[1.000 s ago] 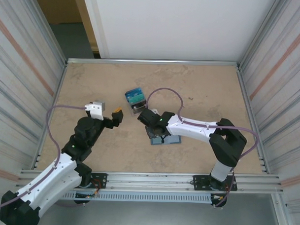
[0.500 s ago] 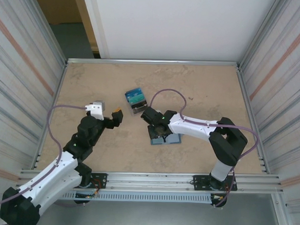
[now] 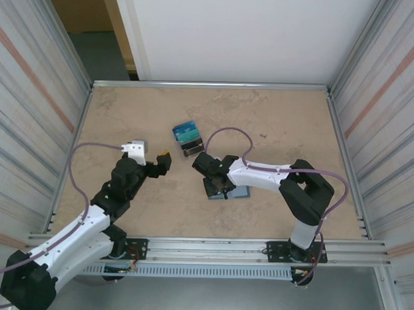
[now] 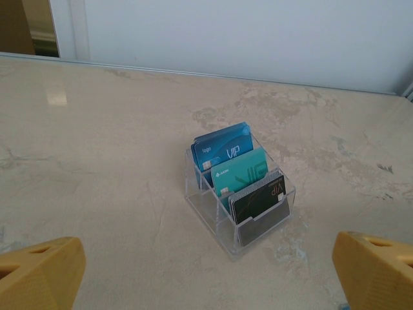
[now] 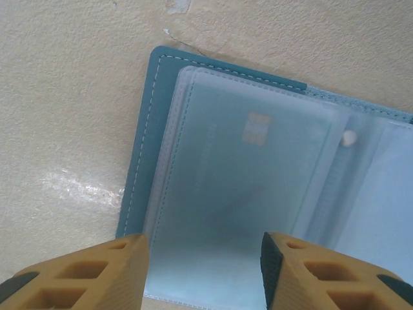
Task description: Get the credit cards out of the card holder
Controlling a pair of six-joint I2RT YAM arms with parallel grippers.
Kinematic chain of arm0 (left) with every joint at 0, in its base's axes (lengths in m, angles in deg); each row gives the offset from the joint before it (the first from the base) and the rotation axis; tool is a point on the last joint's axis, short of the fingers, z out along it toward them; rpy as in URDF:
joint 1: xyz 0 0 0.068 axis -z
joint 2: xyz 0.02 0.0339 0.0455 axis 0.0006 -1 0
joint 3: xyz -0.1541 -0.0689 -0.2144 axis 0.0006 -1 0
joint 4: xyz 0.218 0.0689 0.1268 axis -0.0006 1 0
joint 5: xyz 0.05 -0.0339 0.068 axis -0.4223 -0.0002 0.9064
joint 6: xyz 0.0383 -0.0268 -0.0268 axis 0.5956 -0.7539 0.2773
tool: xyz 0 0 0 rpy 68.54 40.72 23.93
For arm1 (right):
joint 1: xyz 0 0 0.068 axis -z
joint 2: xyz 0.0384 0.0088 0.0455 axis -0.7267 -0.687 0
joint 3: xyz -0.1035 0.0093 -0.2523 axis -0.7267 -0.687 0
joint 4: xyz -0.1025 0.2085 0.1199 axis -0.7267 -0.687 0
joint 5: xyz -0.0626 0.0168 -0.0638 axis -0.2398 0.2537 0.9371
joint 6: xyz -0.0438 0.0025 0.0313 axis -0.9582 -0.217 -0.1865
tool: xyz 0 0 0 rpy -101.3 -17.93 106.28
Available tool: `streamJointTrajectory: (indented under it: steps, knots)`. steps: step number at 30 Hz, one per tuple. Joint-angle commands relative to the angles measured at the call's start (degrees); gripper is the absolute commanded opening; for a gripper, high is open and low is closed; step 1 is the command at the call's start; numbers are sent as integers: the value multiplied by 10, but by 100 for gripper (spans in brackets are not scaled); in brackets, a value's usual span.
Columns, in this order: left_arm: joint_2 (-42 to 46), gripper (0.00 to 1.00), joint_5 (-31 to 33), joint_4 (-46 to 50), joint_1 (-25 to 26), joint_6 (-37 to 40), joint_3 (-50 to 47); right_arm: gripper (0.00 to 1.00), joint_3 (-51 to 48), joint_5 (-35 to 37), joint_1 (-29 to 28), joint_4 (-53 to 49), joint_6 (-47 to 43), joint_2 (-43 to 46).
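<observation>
The card holder (image 3: 237,193) lies open and flat on the counter (image 3: 126,118), near the middle and a little to the right. The right arm (image 3: 261,176) reaches over it from the right.

In the right wrist view its teal stitched edge (image 5: 139,161) is on the left and its clear plastic sleeves spread to the right. A pale card (image 5: 251,174) with a small gold chip sits inside the left sleeve. A pale snap dot (image 5: 349,137) shows by the fold.

The right fingers (image 5: 84,274) stand partly apart, right over the near edge of that sleeve. The sleeve shows in the gap between them, and nothing is pinched there. Whether their tips touch the plastic cannot be told.

Just beyond the card holder, to the far left of it, stands a small clear stand (image 3: 187,137). In the left wrist view the stand (image 4: 213,216) has stepped slots. A blue card (image 4: 226,147) is upright at the back, a teal card (image 4: 242,173) is in front of it, and a black card (image 4: 258,197) is nearest.

The left arm (image 3: 117,186) is on the left side of the counter, pointing toward the stand but well apart from it. The left fingers (image 4: 39,274) are spread wide, one at each lower corner of the view, with the stand in view between them, farther off on the counter. They hold nothing.
</observation>
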Motion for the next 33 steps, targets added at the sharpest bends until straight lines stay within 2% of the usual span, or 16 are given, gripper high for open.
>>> streamJointTrajectory:
  steps: [1, 11, 26, 33]
  knots:
    - [-3, 99, 9, -4, 1, -11, 10, 50, -9, -3, -2, -1, 18, -12]
    - [-16, 99, 6, -4, 1, -6, 14, 49, -28, -22, 8, 19, 28, -26]
    - [-16, 99, -13, 1, 3, 9, 28, 28, -81, -73, 45, 78, 28, 27]
    - [-21, 99, -9, -16, 21, 36, 33, 26, -77, -41, 45, 63, 30, 46]
